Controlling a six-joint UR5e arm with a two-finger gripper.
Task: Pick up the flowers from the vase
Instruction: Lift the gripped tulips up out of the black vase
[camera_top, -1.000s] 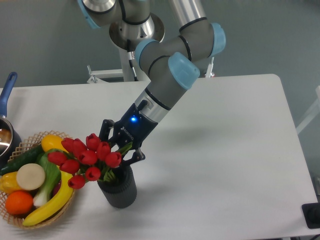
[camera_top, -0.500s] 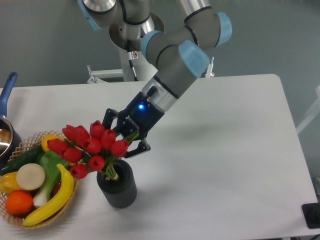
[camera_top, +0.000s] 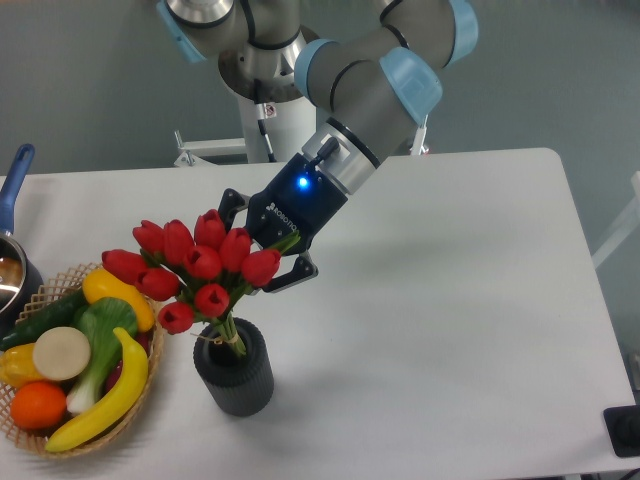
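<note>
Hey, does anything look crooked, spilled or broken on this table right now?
Only the flowers lean: held by the end effector, the bunch tilts left over the vase, stem ends at its mouth. The vase stands upright; the basket looks tidy. Nothing spilled.

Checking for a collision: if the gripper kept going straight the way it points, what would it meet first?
Probably the wicker basket of fruit down-left, beyond the flowers the gripper holds; depth is unclear.
</note>
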